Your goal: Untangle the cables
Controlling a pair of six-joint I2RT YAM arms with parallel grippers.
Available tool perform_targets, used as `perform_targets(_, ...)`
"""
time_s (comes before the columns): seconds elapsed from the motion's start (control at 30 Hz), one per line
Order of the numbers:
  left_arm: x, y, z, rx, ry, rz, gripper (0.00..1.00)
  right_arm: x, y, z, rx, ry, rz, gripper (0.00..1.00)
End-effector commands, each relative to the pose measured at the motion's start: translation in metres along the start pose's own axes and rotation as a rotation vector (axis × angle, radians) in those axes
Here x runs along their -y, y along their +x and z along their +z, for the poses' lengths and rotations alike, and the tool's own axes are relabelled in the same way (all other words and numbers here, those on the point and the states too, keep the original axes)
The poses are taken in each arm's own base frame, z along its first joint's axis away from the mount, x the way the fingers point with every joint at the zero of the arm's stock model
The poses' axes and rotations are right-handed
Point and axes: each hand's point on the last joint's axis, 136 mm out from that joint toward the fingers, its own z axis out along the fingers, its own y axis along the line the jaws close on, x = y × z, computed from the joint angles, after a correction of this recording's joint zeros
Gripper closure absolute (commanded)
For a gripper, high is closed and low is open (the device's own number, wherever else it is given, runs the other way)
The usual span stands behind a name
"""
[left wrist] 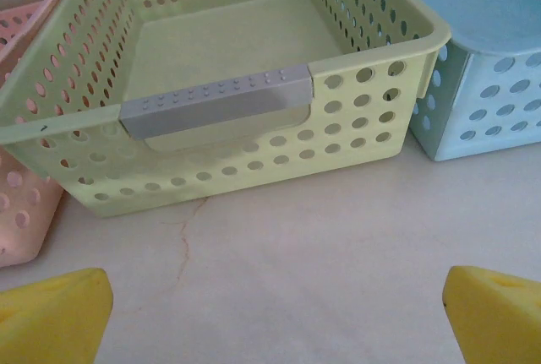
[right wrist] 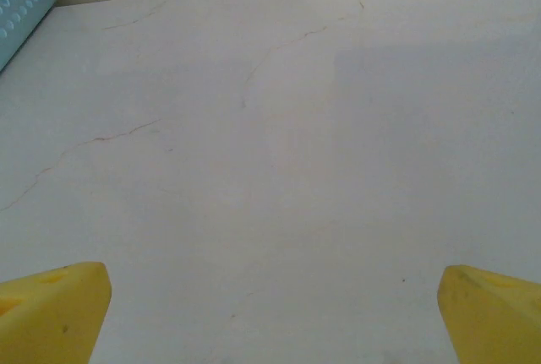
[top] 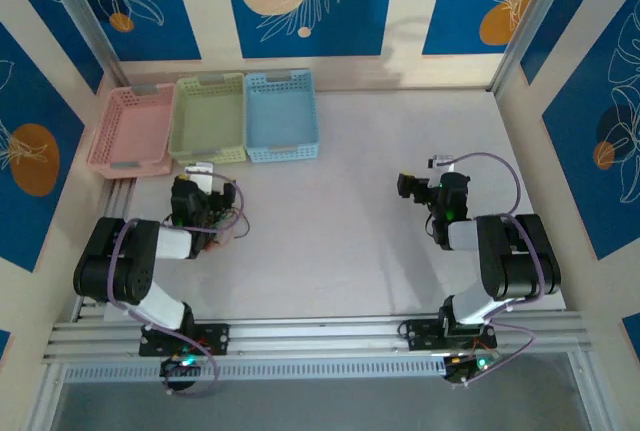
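The cables [top: 231,219] lie as a small tangle of thin black and red-orange wires on the table, right beside my left wrist and partly under it. My left gripper [top: 198,183] points at the green basket just ahead. In the left wrist view it [left wrist: 275,322] is open, its yellow fingertips [left wrist: 52,317] far apart over bare table. My right gripper [top: 412,188] hovers over the right half of the table, far from the tangle. Seen from the right wrist, it [right wrist: 275,313] is open too, with nothing between the fingertips [right wrist: 51,309].
Three baskets stand side by side at the back left: pink [top: 130,131], green [top: 208,118] and blue [top: 281,115]. The green basket [left wrist: 211,140] sits a short way in front of my left fingers. Patterned walls close in the table on three sides.
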Motion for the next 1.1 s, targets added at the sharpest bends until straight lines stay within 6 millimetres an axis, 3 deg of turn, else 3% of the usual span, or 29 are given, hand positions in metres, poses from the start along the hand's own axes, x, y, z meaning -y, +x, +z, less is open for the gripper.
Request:
perform_targets(0.0, 0.0021, -0.0032, -0.0006, 0.014, 0.015, 0.004, 0.0, -0.0021, -0.013, -0.0008, 0.039, -0.015, -0.017, 0.01)
perform_targets(1.07, -0.0019, -0.0025, 0.0007, 0.006, 0.002, -0.014, 0.0, -0.0029, -0.0126, -0.0007, 0.035, -0.027, -0.014, 0.01)
